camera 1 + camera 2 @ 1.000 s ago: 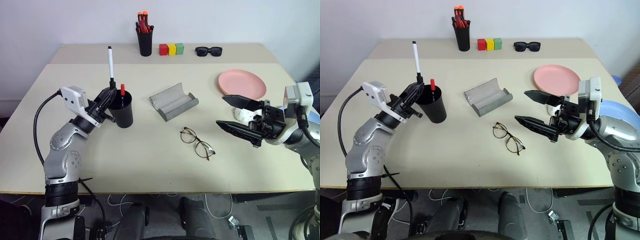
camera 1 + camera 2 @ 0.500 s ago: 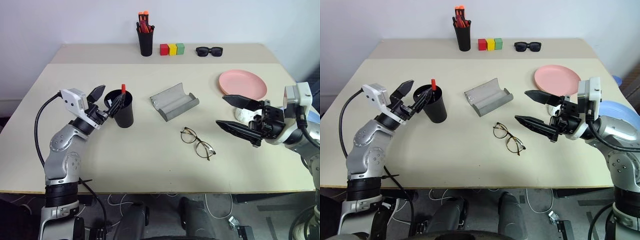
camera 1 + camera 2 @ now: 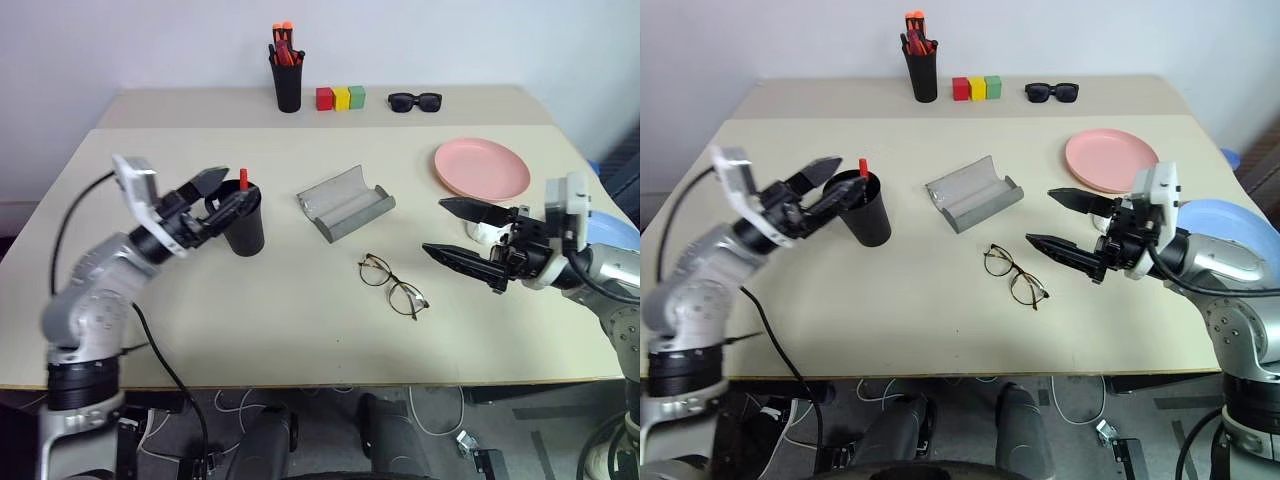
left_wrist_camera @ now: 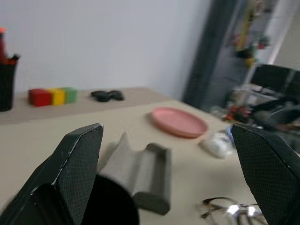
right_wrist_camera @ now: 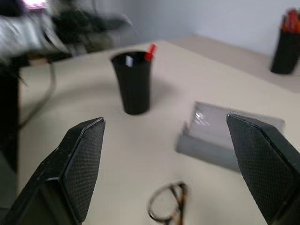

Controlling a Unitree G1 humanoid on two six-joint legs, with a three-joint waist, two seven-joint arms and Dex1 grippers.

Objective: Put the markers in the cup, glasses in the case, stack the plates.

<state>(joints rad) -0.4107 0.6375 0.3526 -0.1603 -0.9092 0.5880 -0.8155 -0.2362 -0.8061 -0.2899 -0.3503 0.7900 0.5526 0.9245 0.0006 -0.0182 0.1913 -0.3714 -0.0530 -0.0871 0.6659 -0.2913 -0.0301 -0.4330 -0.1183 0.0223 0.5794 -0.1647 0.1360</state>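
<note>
Spread wide, both pairs of fingers, holding nothing: left gripper (image 3: pixel 222 190) at the rim of the cup (image 3: pixel 244 222), right gripper (image 3: pixel 458 232) hanging just right of the glasses (image 3: pixel 393 284). Standing upright in that matte black tapered cup, a red-capped marker (image 3: pixel 243 178); white marker not discernible. Lying open and unfilled mid-table, grey hard-shell case (image 3: pixel 345 202). Wire-framed glasses flat on the table (image 3: pixel 200 330) near it. Pink plate (image 3: pixel 482 168) at the far right, blue plate (image 3: pixel 1230 224) behind the right arm.

Two cups (image 3: pixel 243 222), one case (image 3: pixel 346 203), one glasses (image 3: pixel 393 286), two plates (image 3: pixel 482 168), three blocks (image 3: pixel 342 98)
</note>
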